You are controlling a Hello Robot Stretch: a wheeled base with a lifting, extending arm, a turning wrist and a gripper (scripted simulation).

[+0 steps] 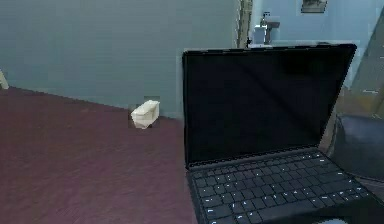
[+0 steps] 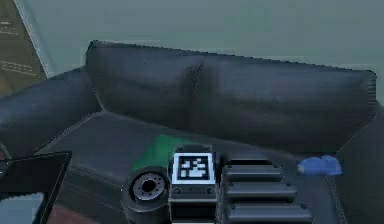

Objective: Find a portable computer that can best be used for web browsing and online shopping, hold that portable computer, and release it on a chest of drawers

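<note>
Laptop: you have the open black laptop (image 1: pixel 262 120) with a dark blank screen and black keyboard close ahead, in the forward view's right half; the screen stands upright, leaning slightly back, and the keyboard runs to the bottom edge
Support: you cannot tell what the laptop rests on
Floor: a dark maroon floor (image 1: pixel 70 165) spreads over the forward view's left, up to a plain grey-blue wall (image 1: pixel 100 45)
Block: a small cream-white boxy block (image 1: pixel 146 113) lies on the floor at the foot of that wall, left of the screen and apart from it
Doorway: above the screen's top right corner you look into a pale blue room (image 1: pixel 290 28) with a small framed picture (image 1: pixel 313 5) on its wall
Sofa: in the arm side view a wide dark grey leather sofa (image 2: pixel 220 95) spans the width
Seat: a flat green patch (image 2: pixel 150 155) lies on the cushion, and a small blue lump (image 2: pixel 320 165) sits near the right armrest
Arm: a dark stepped square bar (image 2: pixel 258 190) rises from the bottom edge, with a white square tag with black marks (image 2: pixel 193 167) at its far end
Jaws: you see their dark round body just left of the tag, in front of the seat; the fingers cannot be made out, so you cannot tell whether they are spread or pressed together, or whether they hold anything
Corner: a dark flat panel with a thin pale rim (image 2: pixel 30 185) sits in the arm side view's bottom left
</note>
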